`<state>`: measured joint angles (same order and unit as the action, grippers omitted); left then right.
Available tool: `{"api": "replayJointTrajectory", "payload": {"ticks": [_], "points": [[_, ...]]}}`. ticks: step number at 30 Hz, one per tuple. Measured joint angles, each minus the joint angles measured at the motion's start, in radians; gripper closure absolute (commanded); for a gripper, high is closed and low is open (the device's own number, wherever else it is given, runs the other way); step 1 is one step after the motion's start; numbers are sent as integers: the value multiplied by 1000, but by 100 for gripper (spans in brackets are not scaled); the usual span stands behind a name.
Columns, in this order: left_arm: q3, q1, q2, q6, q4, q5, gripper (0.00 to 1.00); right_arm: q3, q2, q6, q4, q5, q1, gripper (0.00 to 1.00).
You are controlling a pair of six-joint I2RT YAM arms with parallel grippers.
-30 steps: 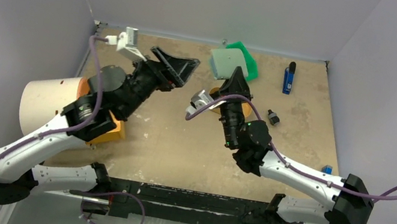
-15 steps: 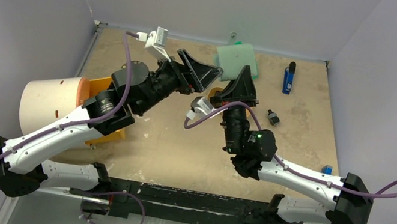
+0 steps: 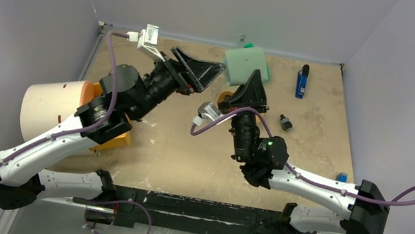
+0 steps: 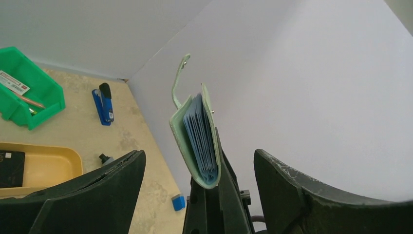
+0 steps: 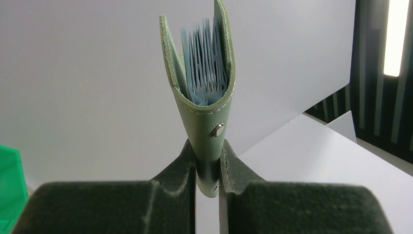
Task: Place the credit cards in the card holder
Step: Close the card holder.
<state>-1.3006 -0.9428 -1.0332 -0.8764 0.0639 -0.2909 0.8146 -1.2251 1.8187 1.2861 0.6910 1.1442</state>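
My right gripper (image 5: 208,156) is shut on the lower edge of the grey-green card holder (image 5: 204,97) and holds it upright above the table. Its flap is open and its pale blue pockets fan out on top. From above, the card holder (image 3: 244,64) is at the back centre, over the right gripper (image 3: 250,92). My left gripper (image 3: 199,65) stands open just to its left, holding nothing. In the left wrist view the card holder (image 4: 197,141) shows beyond the wide-apart fingers (image 4: 97,195). One black credit card (image 4: 10,168) lies in the tan tray (image 4: 48,163).
A green bin (image 4: 24,97) stands at the back behind the holder, a blue stapler (image 3: 302,82) to its right. A small black knob (image 3: 285,122) and a small blue block (image 3: 342,176) lie on the right. A pale cylinder (image 3: 50,107) and an orange block (image 3: 115,136) sit on the left.
My left gripper swung right toward the card holder, then eased back a little, and its jaws opened wider. My right gripper lifted the holder slightly and kept its grip.
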Motion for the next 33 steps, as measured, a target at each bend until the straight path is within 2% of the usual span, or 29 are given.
{"api": "replayJointTrajectory", "payload": {"ticks": [8, 10, 12, 20, 21, 22, 23, 24, 27, 28, 29, 33], "points": [[-34, 0, -106, 1, 7, 21, 17, 23, -51, 26, 19, 0, 27, 100], [-36, 0, -116, 2, 13, 24, 21, 23, -57, 31, 21, 0, 29, 100], [-41, 0, -122, 2, 21, 24, 34, 23, -59, 35, 22, 0, 33, 100], [-44, -3, -122, 2, 5, 26, 100, 23, -62, 47, 31, 11, 45, 100], [-44, -5, -120, -2, 2, 27, 100, 23, -63, 48, 32, 16, 48, 100], [-44, -7, -118, -4, 4, 26, 100, 23, -63, 49, 34, 20, 52, 87], [-44, -9, -117, -6, 5, 25, 100, 23, -63, 50, 37, 27, 56, 67], [-44, -10, -117, -6, 5, 25, 100, 23, -63, 50, 38, 36, 63, 51], [-43, -13, -115, 6, 15, 3, 100, 40, -61, 14, -6, 95, 84, 9], [-43, -11, -113, 12, 23, -16, 100, 55, -54, -25, -67, 119, 92, 2], [-43, -9, -111, 21, 31, -34, 100, 74, -42, -85, -155, 139, 99, 1], [-43, -4, -86, 67, 72, -118, 100, 274, 11, -566, -791, 105, 110, 1]]}}
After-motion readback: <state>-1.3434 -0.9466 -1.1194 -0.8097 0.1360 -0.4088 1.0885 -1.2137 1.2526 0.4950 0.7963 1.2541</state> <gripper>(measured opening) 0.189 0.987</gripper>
